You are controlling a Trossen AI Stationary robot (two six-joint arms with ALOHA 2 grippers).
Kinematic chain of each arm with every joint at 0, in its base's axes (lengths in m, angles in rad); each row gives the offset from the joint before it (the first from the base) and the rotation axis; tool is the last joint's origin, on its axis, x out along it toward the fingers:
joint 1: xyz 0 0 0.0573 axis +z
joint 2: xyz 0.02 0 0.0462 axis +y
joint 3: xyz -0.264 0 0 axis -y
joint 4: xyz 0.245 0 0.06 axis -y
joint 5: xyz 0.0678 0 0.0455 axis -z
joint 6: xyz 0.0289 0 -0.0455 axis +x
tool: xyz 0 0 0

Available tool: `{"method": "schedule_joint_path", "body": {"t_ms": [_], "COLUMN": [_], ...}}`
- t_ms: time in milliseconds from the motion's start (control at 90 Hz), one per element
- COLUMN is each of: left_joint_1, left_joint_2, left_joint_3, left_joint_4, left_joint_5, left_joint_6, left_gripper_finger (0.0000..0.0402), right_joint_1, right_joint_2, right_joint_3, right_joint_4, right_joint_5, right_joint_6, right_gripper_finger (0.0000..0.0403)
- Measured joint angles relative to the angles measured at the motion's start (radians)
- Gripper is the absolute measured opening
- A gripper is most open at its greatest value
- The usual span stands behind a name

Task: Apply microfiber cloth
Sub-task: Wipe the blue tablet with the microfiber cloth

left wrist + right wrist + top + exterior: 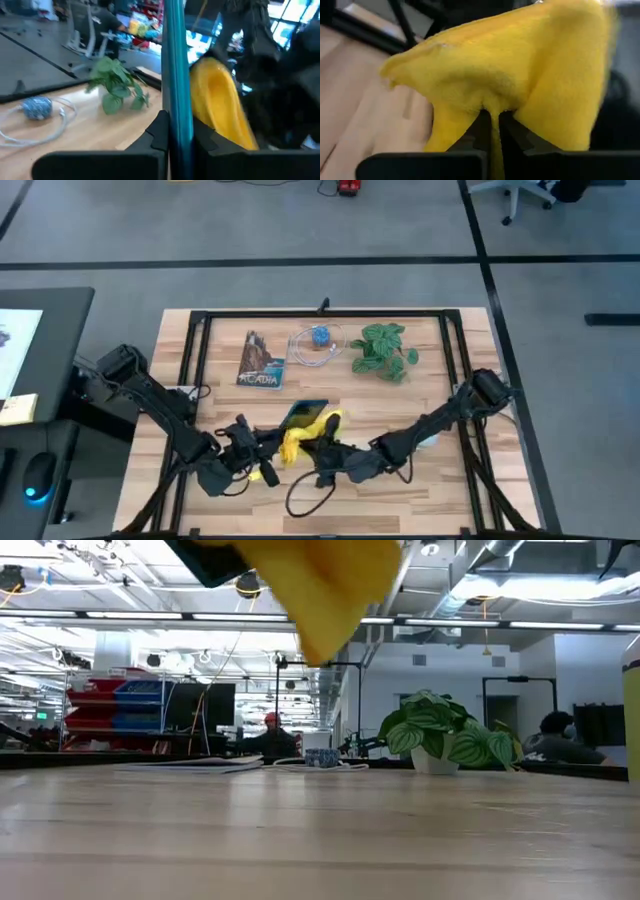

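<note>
Left gripper [177, 132] clamps teal-edged tablet [176, 60] upright above table [420, 480]; right gripper [491, 120] pinches microfiber cloth [520, 75], draped against tablet, both lifted.

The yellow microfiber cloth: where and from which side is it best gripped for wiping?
Likely a bunched fold of the bright yellow soft microfiber cloth, from the side away from the teal-edged dark tablet, as the right gripper does: limp fabric drapes around it.

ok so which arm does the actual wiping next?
Right, probably. The right gripper is shut on the microfiber cloth, held against the tablet; the left gripper only clamps that tablet's edge.
</note>
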Motion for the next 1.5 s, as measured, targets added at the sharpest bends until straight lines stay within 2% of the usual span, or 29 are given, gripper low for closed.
{"method": "schedule_joint_path", "body": {"t_ms": [144, 278, 400, 467, 533, 622, 689, 756, 833, 978, 1089, 1178, 1356, 1422, 1500], "left_joint_1": [0.005, 0.005, 0.004, 0.004, 0.005, 0.005, 0.005, 0.008, 0.014, 0.027, 0.031, 0.031, 0.03, 0.028, 0.027], "left_joint_2": [0.0, 0.0, 0.0, 0.0, 0.0, 0.0, 0.0, 0.0, 0.0, 0.0, 0.0, 0.0, 0.0, 0.0, 0.002], "left_joint_3": [0.0, 0.003, 0.003, 0.003, 0.003, 0.003, 0.003, 0.003, 0.003, 0.003, 0.002, 0.002, 0.002, 0.002, 0.001], "left_joint_4": [0.089, 0.106, 0.082, 0.07, 0.065, 0.06, 0.06, 0.064, 0.068, 0.08, 0.08, 0.083, 0.077, 0.075, 0.066], "left_joint_5": [0.012, 0.027, 0.025, 0.024, 0.028, 0.05, 0.063, 0.082, 0.117, 0.161, 0.156, 0.146, 0.16, 0.168, 0.182], "left_joint_6": [0.108, 0.131, 0.127, 0.118, 0.106, 0.089, 0.085, 0.078, 0.072, 0.07, 0.068, 0.068, 0.063, 0.063, 0.065], "left_gripper_finger": [0.001, 0.001, 0.001, 0.001, 0.001, 0.001, 0.001, 0.001, 0.001, 0.001, 0.001, 0.001, 0.0011, 0.0011, 0.0011], "right_joint_1": [-0.002, 0.039, 0.113, 0.16, 0.199, 0.226, 0.224, 0.207, 0.165, 0.076, 0.019, -0.006, -0.013, -0.009, 0.002], "right_joint_2": [0.049, 0.046, -0.016, -0.063, -0.105, -0.143, -0.158, -0.159, -0.149, -0.145, -0.145, -0.145, -0.147, -0.149, -0.15], "right_joint_3": [0.0, -0.002, -0.002, -0.002, -0.002, -0.002, 0.0, 0.001, 0.001, 0.0, 0.0, 0.0, -0.001, 0.0, 0.0], "right_joint_4": [0.016, -0.005, -0.02, -0.019, 0.009, 0.122, 0.239, 0.335, 0.362, 0.228, 0.204, 0.231, 0.44, 0.457, 0.393], "right_joint_5": [-0.113, -0.117, -0.097, -0.033, 0.085, 0.264, 0.324, 0.314, 0.259, 0.112, 0.115, 0.118, 0.201, 0.194, 0.149], "right_joint_6": [0.004, 0.002, -0.057, -0.119, -0.193, -0.346, -0.456, -0.533, -0.566, -0.468, -0.431, -0.477, -0.603, -0.606, -0.607], "right_gripper_finger": [0.0004, 0.0004, 0.0004, 0.0004, 0.0004, 0.0004, 0.0004, 0.0004, 0.0004, 0.0004, 0.0004, 0.0004, 0.0004, 0.0004, 0.0004]}}
